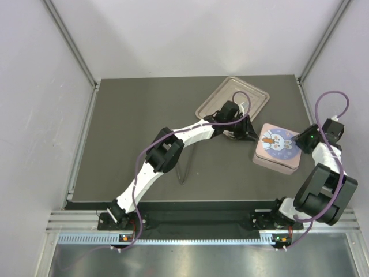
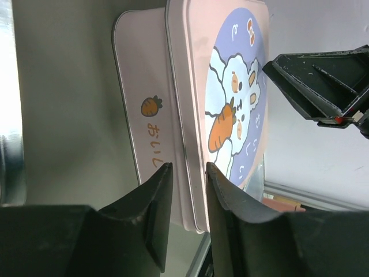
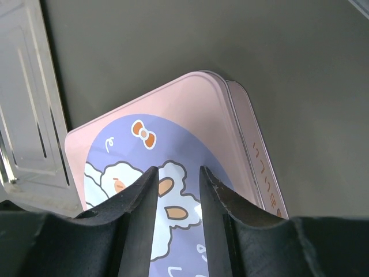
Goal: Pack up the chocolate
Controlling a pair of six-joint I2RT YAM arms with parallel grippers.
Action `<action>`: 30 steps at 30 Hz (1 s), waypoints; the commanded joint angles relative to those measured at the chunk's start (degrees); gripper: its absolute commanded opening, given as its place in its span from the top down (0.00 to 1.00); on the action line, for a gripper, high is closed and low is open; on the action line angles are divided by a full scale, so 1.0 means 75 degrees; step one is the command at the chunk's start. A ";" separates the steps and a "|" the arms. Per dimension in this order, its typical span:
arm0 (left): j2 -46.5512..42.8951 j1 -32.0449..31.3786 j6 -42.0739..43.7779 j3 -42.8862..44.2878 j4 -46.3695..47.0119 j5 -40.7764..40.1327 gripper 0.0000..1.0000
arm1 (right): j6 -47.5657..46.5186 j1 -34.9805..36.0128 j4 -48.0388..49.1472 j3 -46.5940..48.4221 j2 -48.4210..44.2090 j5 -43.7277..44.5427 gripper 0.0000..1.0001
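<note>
Box (image 3: 196,115) near end hidden behind R claw (image 3: 177,172); tray (image 3: 26,104) left of it cut by frame. L claw (image 2: 188,168) gripping box rim? Can't tell.

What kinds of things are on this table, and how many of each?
Robot arms: 2
Silver metal tray: 1
Pink bunny box: 1
Thin V-shaped metal item: 1
Total: 5
</note>
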 commanded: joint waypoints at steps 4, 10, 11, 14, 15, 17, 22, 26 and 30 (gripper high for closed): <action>-0.0783 -0.0009 0.0509 0.0034 -0.0176 -0.0327 0.62 | -0.0263 0.0061 -0.0240 -0.0134 -0.0114 0.0135 0.64; -0.0630 -0.0032 0.0392 0.0022 -0.0117 0.0072 0.59 | -0.0368 0.0061 -0.0462 -0.0123 -0.0313 0.0322 0.60; -0.0642 -0.0044 0.0404 -0.0048 -0.0083 0.0072 0.59 | -0.0380 0.0061 -0.0498 -0.0123 -0.0337 0.0357 0.59; -0.0770 -0.0091 0.0544 -0.0270 -0.0105 0.0072 0.59 | -0.0415 0.0050 -0.0557 -0.0181 -0.0465 0.0416 0.57; -0.0887 -0.0103 0.0579 -0.0340 -0.0094 0.0026 0.59 | -0.0404 0.0050 -0.0580 -0.0204 -0.0535 0.0439 0.57; -0.1051 -0.0114 0.0685 -0.0597 -0.0082 -0.0068 0.58 | -0.0439 0.0061 -0.0615 -0.0251 -0.0583 0.0439 0.57; -0.1707 -0.0138 0.0989 -0.1196 -0.0140 -0.0536 0.59 | -0.0427 0.0061 -0.0767 -0.0147 -0.0817 0.0427 0.57; -0.2176 -0.0208 0.1644 -0.1535 -0.0702 -0.1145 0.61 | -0.0380 0.0061 -0.1164 0.0544 -0.0899 0.0369 0.58; -0.2727 -0.0477 0.1962 -0.2075 -0.0832 -0.1615 0.74 | -0.0391 0.0178 -0.1435 0.1271 -0.0654 0.0497 0.65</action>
